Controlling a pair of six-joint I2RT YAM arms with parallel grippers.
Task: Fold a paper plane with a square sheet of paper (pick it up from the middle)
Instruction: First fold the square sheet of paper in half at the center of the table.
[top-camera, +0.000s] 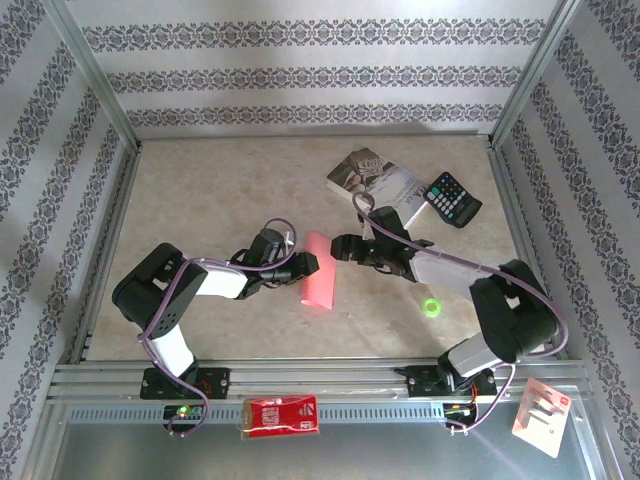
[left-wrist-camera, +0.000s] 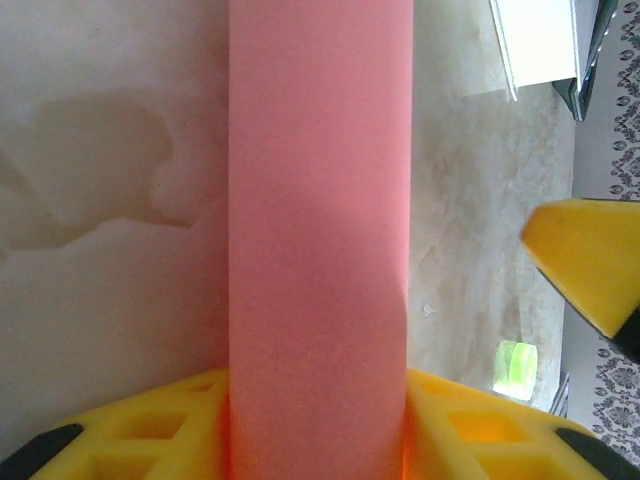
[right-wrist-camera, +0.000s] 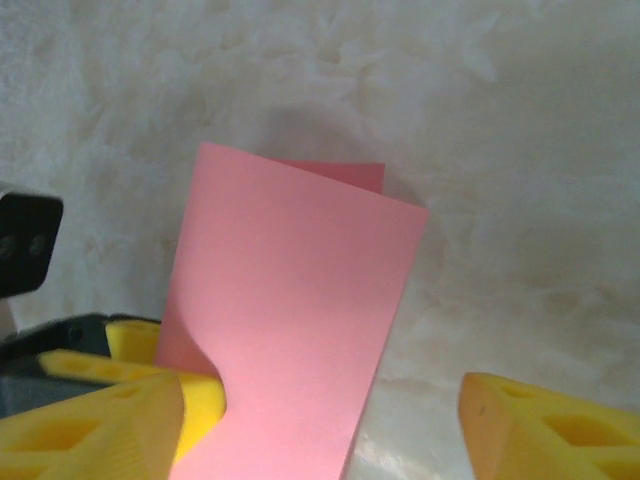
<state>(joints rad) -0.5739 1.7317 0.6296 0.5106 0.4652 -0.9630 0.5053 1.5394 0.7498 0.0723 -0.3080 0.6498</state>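
Lying beyond the folded sheet (top-camera: 319, 270): book (top-camera: 375, 180), calculator (top-camera: 452, 198); green object (top-camera: 432, 307) rightward.

We look past the right gripper (right-wrist-camera: 335, 410), its two yellow fingers (right-wrist-camera: 90, 425) standing apart in the bottom corners of the frame. Between them rises a pink sheet of paper (right-wrist-camera: 295, 300), folded double, with the back layer peeking out along its top edge. Its left edge curls against the left gripper's yellow finger. The finger at the frame's lower right is clear of the sheet. Behind lies a pale marbled table (right-wrist-camera: 500, 150). A black part (right-wrist-camera: 25, 245) juts in at the left edge.
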